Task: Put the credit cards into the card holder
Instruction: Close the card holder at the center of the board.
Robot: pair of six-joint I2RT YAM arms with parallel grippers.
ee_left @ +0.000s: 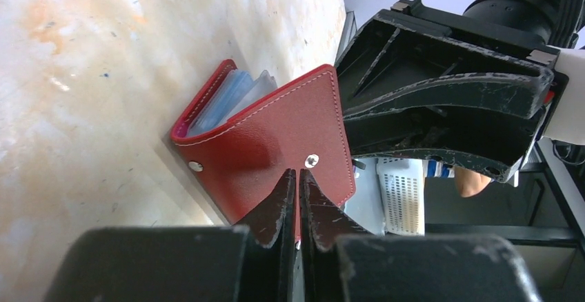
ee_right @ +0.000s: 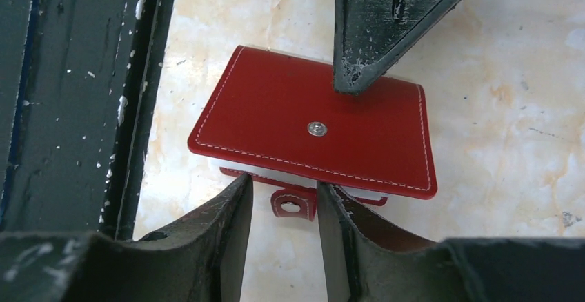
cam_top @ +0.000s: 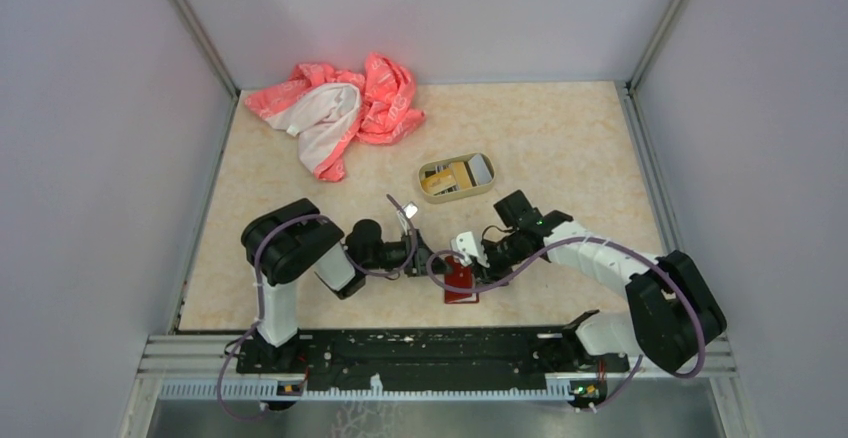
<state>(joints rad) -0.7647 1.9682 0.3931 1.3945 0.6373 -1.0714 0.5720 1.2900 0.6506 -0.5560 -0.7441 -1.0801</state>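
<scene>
Two grippers meet over the card holder (ee_right: 310, 109), which lies on the table (cam_top: 560, 138) just ahead of the arm bases. The left gripper (ee_left: 298, 178) is clamped shut, its fingers pressed almost flat together on the edge of the red cover, with a sliver of red showing between them just below the snap stud (ee_left: 312, 159). From the left wrist, the holder fans open ahead of the fingertips, and its clear inner pockets (ee_left: 234, 92) show between the two covers on the far left side. In the right wrist view, those same closed fingers (ee_right: 365, 33) come down from above and meet the far edge of the cover.

The right gripper (ee_right: 284, 183) has its jaws parted, one on each side of the snap tab (ee_right: 293, 204), which sticks out from under the near edge of the holder. A gap shows between the tab and the left finger. Whether the other finger touches the tab is hard to tell from this angle.

Beyond the right gripper, well apart from the holder, a tan tin tray (cam_top: 423, 173) holds the credit cards (cam_top: 445, 180), one yellow-gold and one grey among them. Farther off, beyond the left gripper, a pink and white cloth (cam_top: 345, 108) lies crumpled near the back wall.
</scene>
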